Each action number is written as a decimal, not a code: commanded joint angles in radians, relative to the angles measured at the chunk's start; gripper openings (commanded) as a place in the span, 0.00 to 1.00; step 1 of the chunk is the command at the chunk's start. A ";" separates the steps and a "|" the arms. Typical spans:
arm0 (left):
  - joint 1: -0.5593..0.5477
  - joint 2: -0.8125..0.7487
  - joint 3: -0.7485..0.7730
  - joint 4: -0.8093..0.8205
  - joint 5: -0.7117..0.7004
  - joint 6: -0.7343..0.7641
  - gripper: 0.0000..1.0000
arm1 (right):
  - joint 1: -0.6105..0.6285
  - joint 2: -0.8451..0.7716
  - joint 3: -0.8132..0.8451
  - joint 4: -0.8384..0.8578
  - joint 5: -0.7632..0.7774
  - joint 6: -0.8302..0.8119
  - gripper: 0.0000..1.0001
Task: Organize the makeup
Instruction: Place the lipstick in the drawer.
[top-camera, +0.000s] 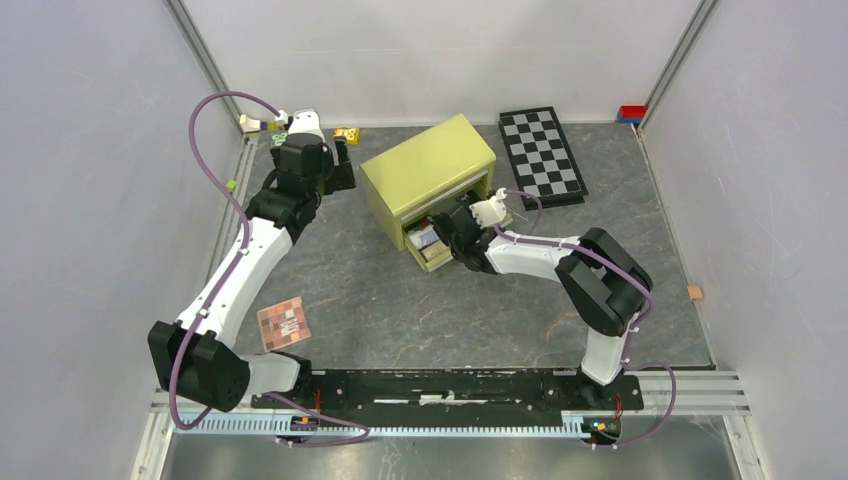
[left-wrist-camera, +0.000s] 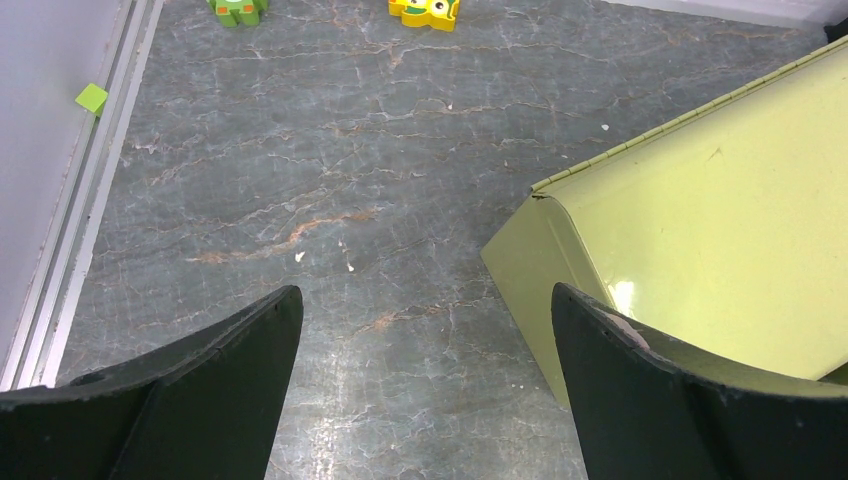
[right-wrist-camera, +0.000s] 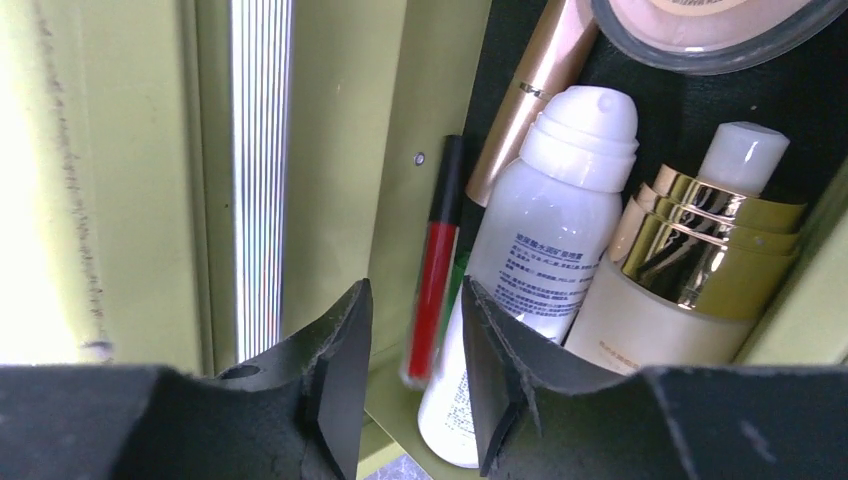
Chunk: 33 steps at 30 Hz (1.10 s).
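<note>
Presently, the yellow-green drawer box (top-camera: 428, 163) is sitting mid-table with its lower drawer (right-wrist-camera: 340, 150) standing open. Inside the drawer, the red stick (right-wrist-camera: 432, 285) is lying against the side wall, the white bottle (right-wrist-camera: 545, 250) just beside it, and the beige gold-capped bottle (right-wrist-camera: 690, 275) is touching that. A gold tube (right-wrist-camera: 540, 85) and the round peach compact (right-wrist-camera: 710, 25) are lying farther back. The right gripper (right-wrist-camera: 413, 310) is poising over the drawer, its fingers a little apart and clamping nothing, the red stick showing in the gap. The left gripper (left-wrist-camera: 425, 330) is hovering over the grey table (top-camera: 400, 310) beside the box's corner, fingers spread wide and empty. The square eyeshadow palette (top-camera: 284, 323) is lying flat near the left arm's base, well apart from the box.
</note>
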<state>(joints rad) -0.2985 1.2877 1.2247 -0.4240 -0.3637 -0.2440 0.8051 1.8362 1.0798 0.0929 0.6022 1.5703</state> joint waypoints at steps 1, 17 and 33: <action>-0.001 -0.031 0.013 0.016 0.002 0.026 1.00 | 0.005 -0.006 0.022 0.025 -0.002 -0.016 0.45; -0.001 -0.015 0.013 0.013 -0.037 0.028 1.00 | 0.004 -0.305 -0.286 0.311 0.044 -0.327 0.45; -0.001 -0.004 0.044 -0.315 -0.313 -0.256 1.00 | -0.004 -0.667 -0.444 0.284 0.077 -0.940 0.50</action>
<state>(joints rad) -0.2985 1.3029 1.2400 -0.5949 -0.5453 -0.3382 0.8040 1.2255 0.6487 0.4011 0.6590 0.8211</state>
